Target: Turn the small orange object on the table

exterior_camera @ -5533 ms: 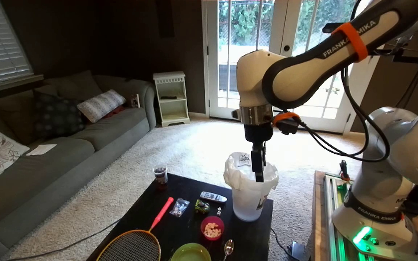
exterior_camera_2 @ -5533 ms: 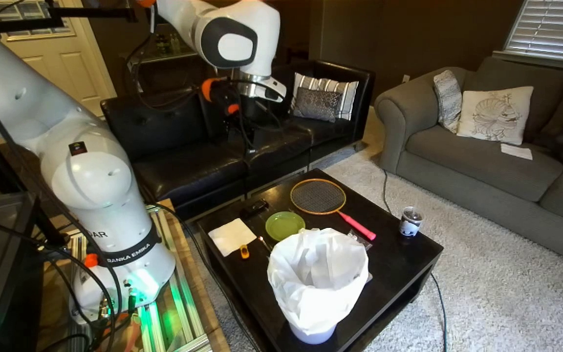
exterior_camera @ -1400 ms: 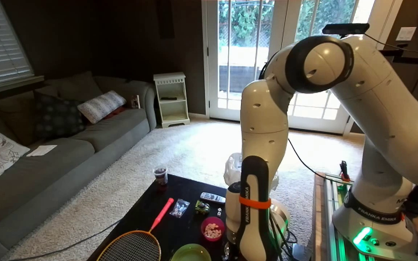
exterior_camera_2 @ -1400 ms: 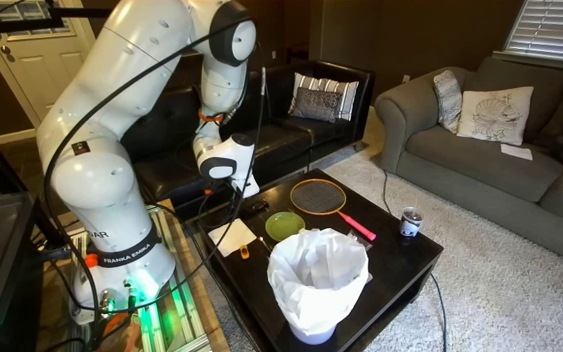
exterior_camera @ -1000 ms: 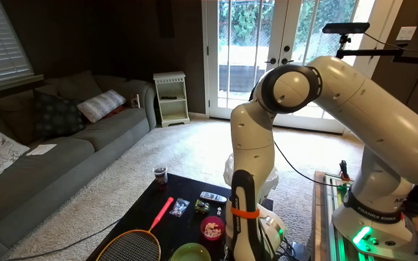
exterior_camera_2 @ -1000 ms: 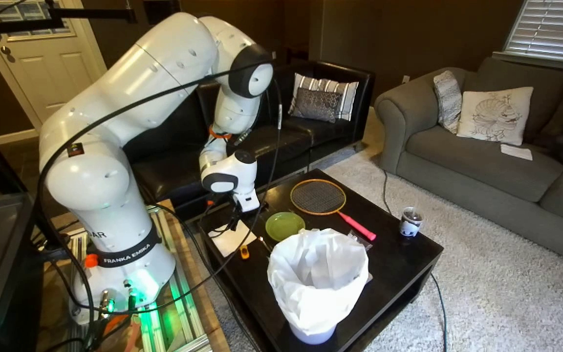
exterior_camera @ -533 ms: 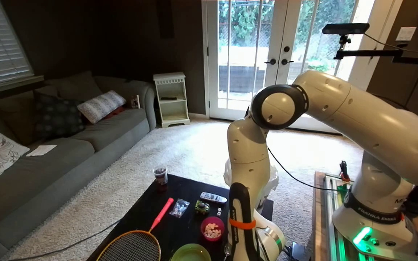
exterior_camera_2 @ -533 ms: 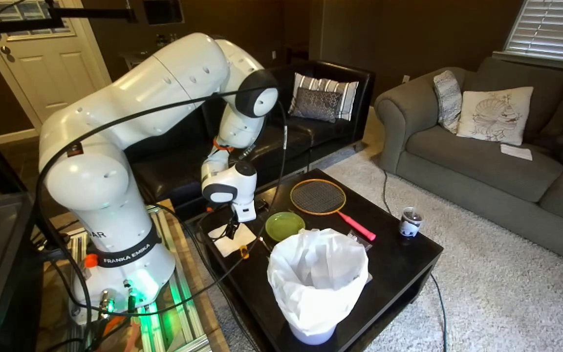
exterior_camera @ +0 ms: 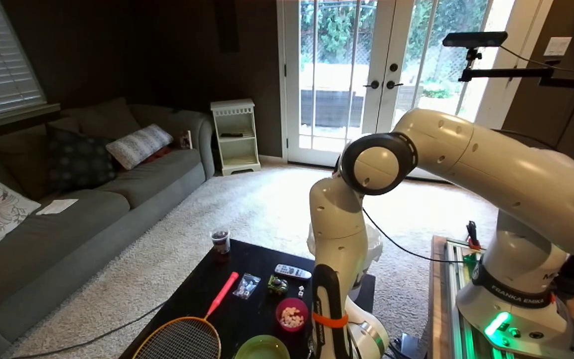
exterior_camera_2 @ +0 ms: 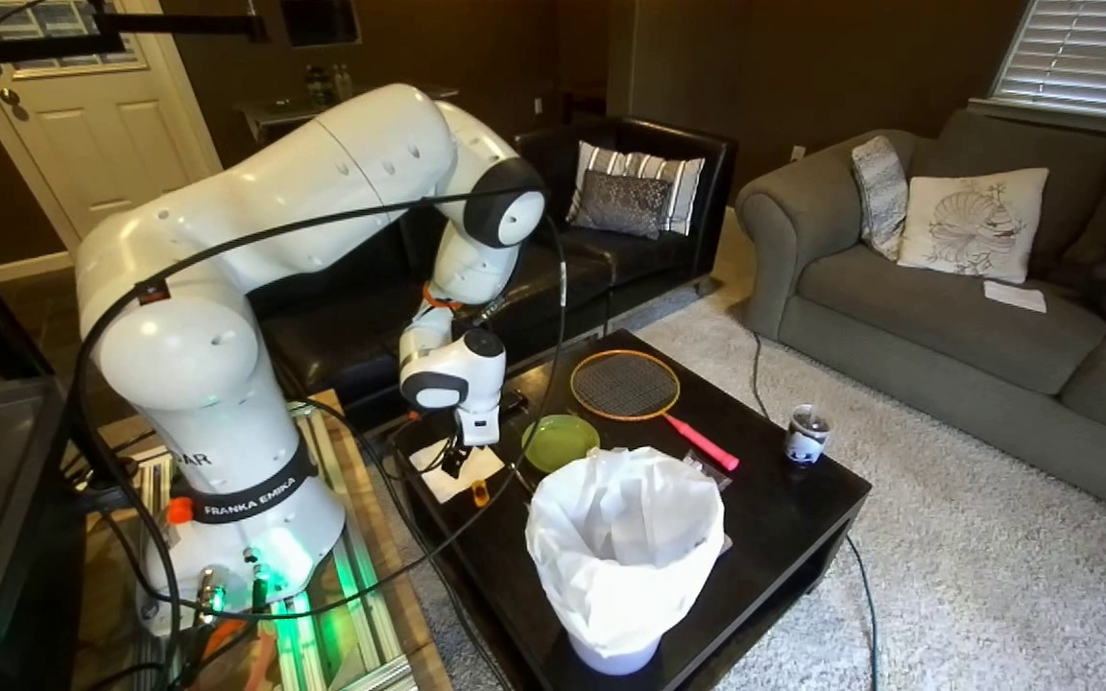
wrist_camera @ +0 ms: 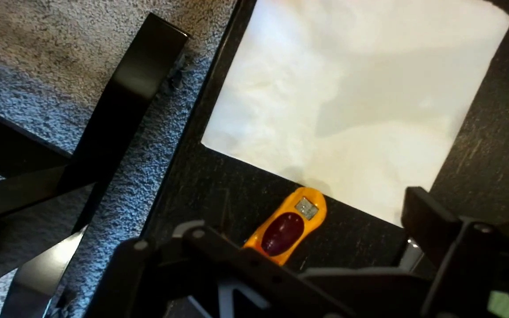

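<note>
Wrist view: with pincer (wrist_camera: 316, 203) spread wide, poised near orange object (wrist_camera: 287, 227), lower centre; seemingly almost reached, not yet gripped or turned.

We record the gripper (exterior_camera_2: 453, 465) as black. Below it, we note the small object (wrist_camera: 290, 223): orange, with a maroon oval (wrist_camera: 282, 235) and a grey square (wrist_camera: 306, 208). Also below: a white sheet (wrist_camera: 351, 101) and the black table (exterior_camera_2: 764, 509). Near it: a green plate (exterior_camera_2: 565, 443); farther from it, an orange-and-pink badminton racket (exterior_camera_2: 626, 386) and a striped cushion (exterior_camera_2: 684, 192).
</note>
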Robot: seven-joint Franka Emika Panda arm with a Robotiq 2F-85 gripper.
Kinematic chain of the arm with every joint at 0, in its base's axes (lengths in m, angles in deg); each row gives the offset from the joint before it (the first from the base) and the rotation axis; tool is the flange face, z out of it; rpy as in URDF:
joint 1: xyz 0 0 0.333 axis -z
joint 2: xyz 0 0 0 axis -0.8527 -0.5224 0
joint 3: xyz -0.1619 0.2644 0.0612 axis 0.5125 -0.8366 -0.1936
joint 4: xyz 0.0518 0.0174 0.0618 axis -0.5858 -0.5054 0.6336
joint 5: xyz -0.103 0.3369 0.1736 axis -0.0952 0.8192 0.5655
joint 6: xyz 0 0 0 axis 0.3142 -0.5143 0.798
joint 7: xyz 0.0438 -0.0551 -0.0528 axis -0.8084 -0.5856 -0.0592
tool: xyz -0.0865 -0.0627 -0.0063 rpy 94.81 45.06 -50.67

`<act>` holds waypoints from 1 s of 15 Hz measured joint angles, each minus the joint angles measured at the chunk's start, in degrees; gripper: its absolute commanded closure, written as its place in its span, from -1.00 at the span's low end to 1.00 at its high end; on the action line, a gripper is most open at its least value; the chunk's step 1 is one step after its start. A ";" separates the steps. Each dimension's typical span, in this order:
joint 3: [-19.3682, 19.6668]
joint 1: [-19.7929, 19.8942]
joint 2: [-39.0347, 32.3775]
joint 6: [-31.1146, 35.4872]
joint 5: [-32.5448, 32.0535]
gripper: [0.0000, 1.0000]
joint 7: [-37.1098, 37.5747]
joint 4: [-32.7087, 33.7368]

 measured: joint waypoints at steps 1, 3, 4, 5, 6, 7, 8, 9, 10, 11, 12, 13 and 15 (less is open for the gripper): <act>0.41 -0.71 -0.62 0.00 0.01 -1.00 0.85 0.72; 1.21 -2.28 -1.90 0.00 0.03 -1.00 2.25 2.13; 1.57 -3.07 -2.53 0.00 0.04 -1.00 2.95 2.81; 1.92 -3.81 -3.10 0.00 0.05 -1.00 3.64 3.46; 2.24 -4.48 -3.60 0.07 0.07 -1.00 4.25 4.10; 2.53 -5.05 -4.12 0.28 0.07 -1.00 4.84 4.71; 2.77 -5.53 -4.57 0.71 0.08 -1.00 5.48 5.25; 2.99 -5.95 -5.03 1.31 0.12 -1.00 6.07 5.79; 3.18 -6.24 -5.50 2.00 0.15 -1.00 6.59 6.24; 3.35 -6.44 -5.90 2.70 0.17 -1.00 7.14 6.63; 3.51 -6.55 -6.29 3.52 0.19 -1.00 7.69 7.00; 3.69 -6.62 -6.73 4.11 0.21 -1.00 8.14 7.36; 4.06 -6.62 -7.54 4.78 0.24 -1.00 8.84 7.99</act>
